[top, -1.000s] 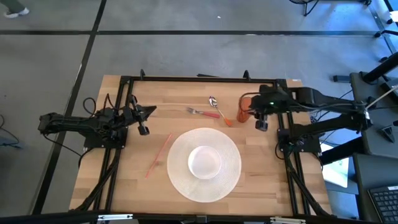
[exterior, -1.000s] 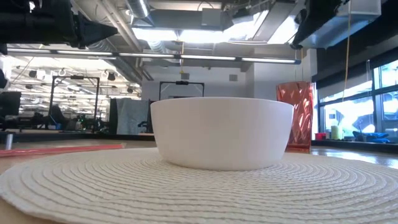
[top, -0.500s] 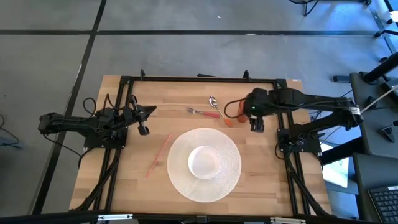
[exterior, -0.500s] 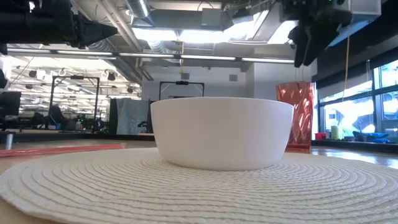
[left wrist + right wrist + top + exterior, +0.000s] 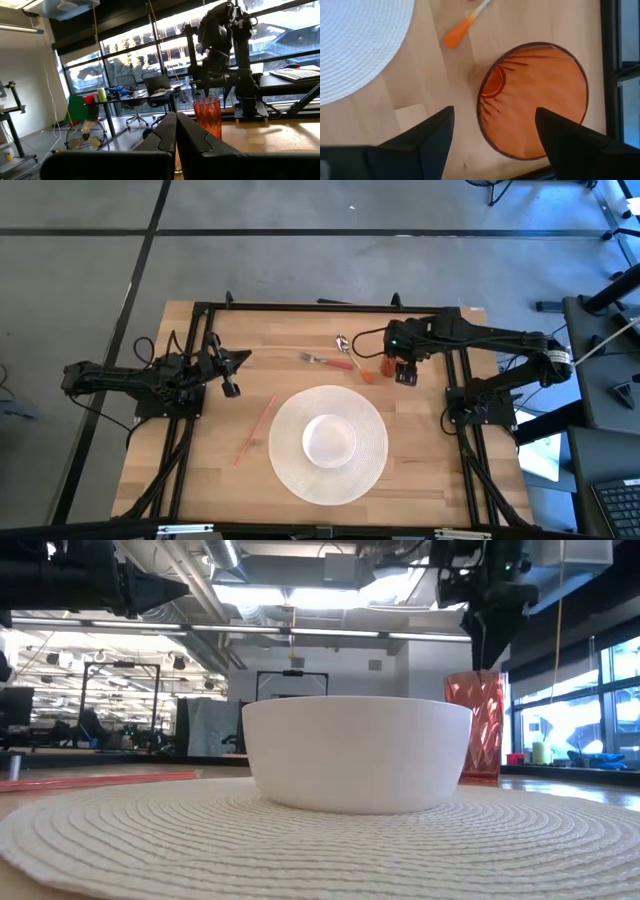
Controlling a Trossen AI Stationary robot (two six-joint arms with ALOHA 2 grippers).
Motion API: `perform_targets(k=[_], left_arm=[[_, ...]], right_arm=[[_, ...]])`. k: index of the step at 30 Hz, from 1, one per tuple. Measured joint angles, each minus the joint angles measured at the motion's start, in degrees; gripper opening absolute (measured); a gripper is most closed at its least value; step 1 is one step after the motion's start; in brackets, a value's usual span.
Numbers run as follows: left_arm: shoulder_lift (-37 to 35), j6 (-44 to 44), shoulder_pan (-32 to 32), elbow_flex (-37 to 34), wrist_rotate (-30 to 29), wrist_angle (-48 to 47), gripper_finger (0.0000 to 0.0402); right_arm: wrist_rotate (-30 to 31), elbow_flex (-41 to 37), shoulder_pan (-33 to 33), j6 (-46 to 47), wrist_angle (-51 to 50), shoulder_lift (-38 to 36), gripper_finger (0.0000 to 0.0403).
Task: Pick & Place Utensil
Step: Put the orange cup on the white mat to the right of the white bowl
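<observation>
An orange-handled spoon [image 5: 354, 359] and a red-handled fork [image 5: 326, 361] lie flat on the wooden table beyond the white round placemat [image 5: 284, 463], which carries a white bowl [image 5: 329, 440]. The orange cup [image 5: 535, 102] stands upright on the table by the spoon's handle [image 5: 462, 29]. My right gripper [image 5: 494, 112] hangs open just above the cup's mouth, pointing down, touching nothing; in the low view the right gripper [image 5: 488, 645] sits over the cup [image 5: 476, 727]. My left gripper [image 5: 240, 358] waits shut at the table's left side.
A thin pink stick [image 5: 255, 430] lies on the table left of the placemat. The black frame rails [image 5: 320, 307] run along the far and side edges. Bare wood lies between my left gripper and the fork.
My right gripper has moved toward the table's left, from beside the orange cup to directly over it, and now partly covers the cup in the high view. It has moved lower in the low view. The utensils, bowl and cup have stayed in place.
</observation>
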Motion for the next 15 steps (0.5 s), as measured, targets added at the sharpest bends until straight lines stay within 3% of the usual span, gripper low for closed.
perform_targets(k=[9,15], left_arm=[[0.0,-1.32,0.0,0.0,0.02,0.0,0.0006],[0.0,-1.38,0.0,0.0,0.02,0.0,0.0006]], right_arm=[[-0.47,0.0,-2.33,0.42,-0.04,3.23,0.0272],[-1.62,-0.02,-2.35,-0.57,-0.07,4.59,0.0227]])
